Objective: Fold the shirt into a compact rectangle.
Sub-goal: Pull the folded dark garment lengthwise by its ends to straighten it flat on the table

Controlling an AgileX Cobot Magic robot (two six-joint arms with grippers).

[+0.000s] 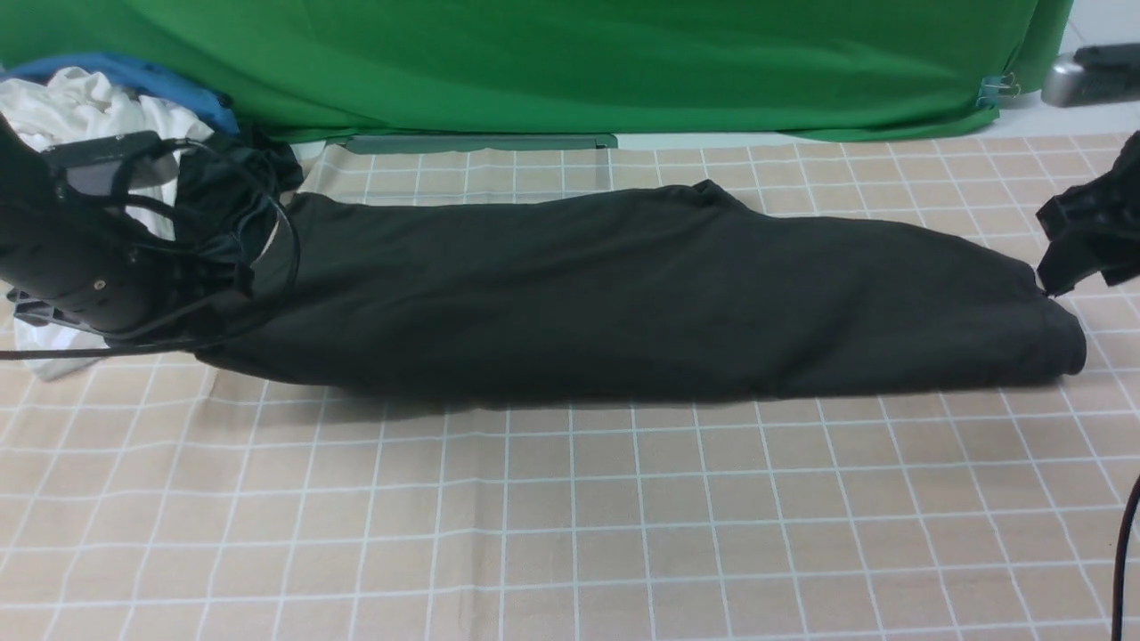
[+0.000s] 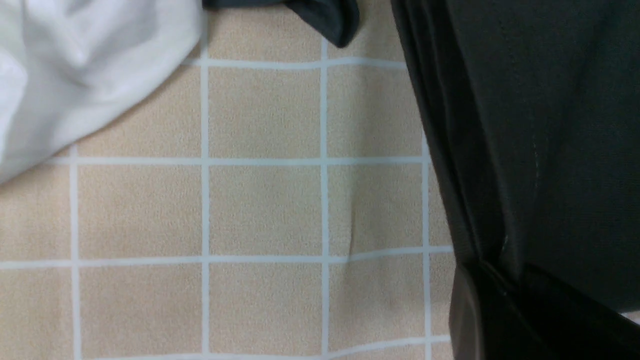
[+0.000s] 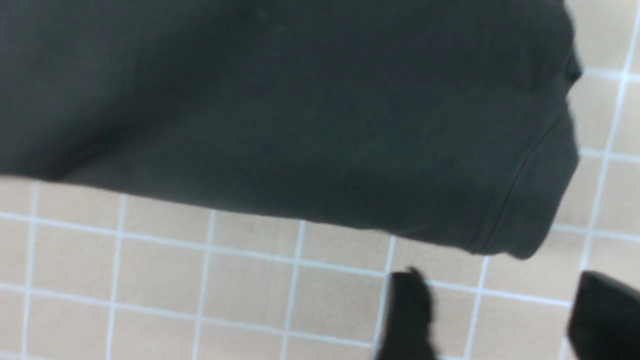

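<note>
Front view: black shirt [image 1: 623,294] lies as one long band, folded lengthwise, across the far half of the checked tablecloth [image 1: 570,516], running from the left side to the right side
Shirt, surface: plain dark knit showing, with shallow creases along its length
Shirt, left end: gathered in at the left gripper [image 1: 233,283], beside the arm's looped black cables
Left gripper, jaws: pressed together, pinching the edge of the shirt; the left wrist view shows the cloth drawn in tight folds down to a black finger [image 2: 500,315]
Shirt, right end: rounded, stitched edge resting on the tablecloth
Right gripper [image 3: 505,320], jaws: spread wide, holding nothing, with only tablecloth between the two fingers [image 3: 410,320]
Right gripper, place: just beside the right end of the shirt; the right wrist view shows the fingers apart from the cloth
White garment [image 1: 71,111]: crumpled heap at the far left, behind the left arm, with bare tablecloth between it and the shirt
Blue cloth [image 1: 134,76]: behind the white garment
Dark grey garment [image 2: 325,20]: one corner showing between the white garment and the shirt
Green backdrop [image 1: 570,62]: hangs along the far edge of the table
Clip [image 1: 1002,87]: on the backdrop's lower right corner
</note>
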